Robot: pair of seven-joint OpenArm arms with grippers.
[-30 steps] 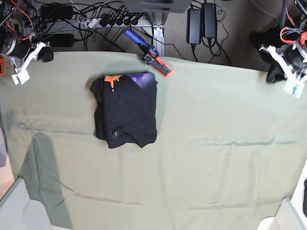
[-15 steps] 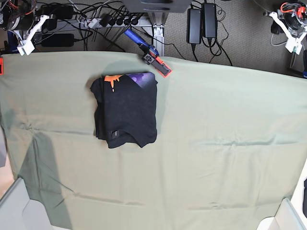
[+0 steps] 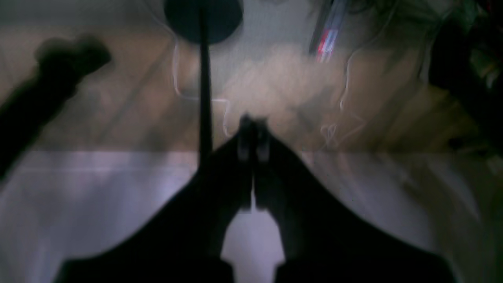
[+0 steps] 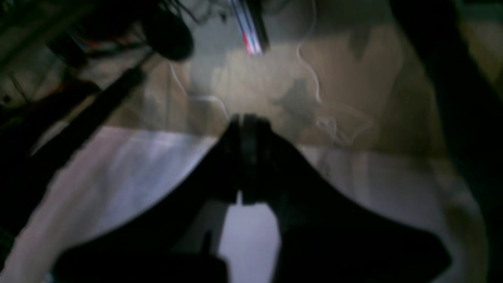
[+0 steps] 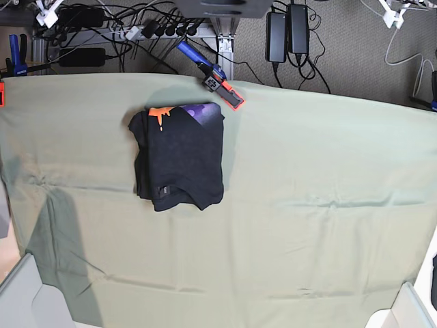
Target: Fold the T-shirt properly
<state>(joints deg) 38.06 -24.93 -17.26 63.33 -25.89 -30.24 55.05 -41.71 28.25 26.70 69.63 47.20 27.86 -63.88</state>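
Base view, left to right. At the 11 o'clock corner a white tip of the right gripper (image 5: 45,15) is seen, off the surface (image 5: 328,205) and over the cabling; too little is shown there to judge its fingers. A blue clamp (image 5: 15,53) is noted at the far edge near 10 o'clock, and a small orange tab (image 5: 2,93) just below it on the cloth's edge. The surface is covered by a pale green cloth with shallow creases. The T-shirt (image 5: 179,157) is found folded into a compact, roughly rectangular black bundle, lying flat toward 10 o'clock of centre, well apart from both arms. An orange mark (image 5: 160,113) and a purple print patch (image 5: 203,112) are exposed along its far edge. A blue-and-red tool (image 5: 212,76) is laid at the surface's far edge near 12 o'clock, just beyond the bundle, apart from it. Two black power bricks (image 5: 287,33) are seen on the floor past 12 o'clock. At the 1 o'clock corner a white part of the left gripper (image 5: 394,12) is partly cut off by the frame. Right wrist view, blurred: fingers (image 4: 230,157) are pressed together, nothing held. Left wrist view, likewise blurred: fingers (image 3: 271,161) are closed tip to tip, empty.
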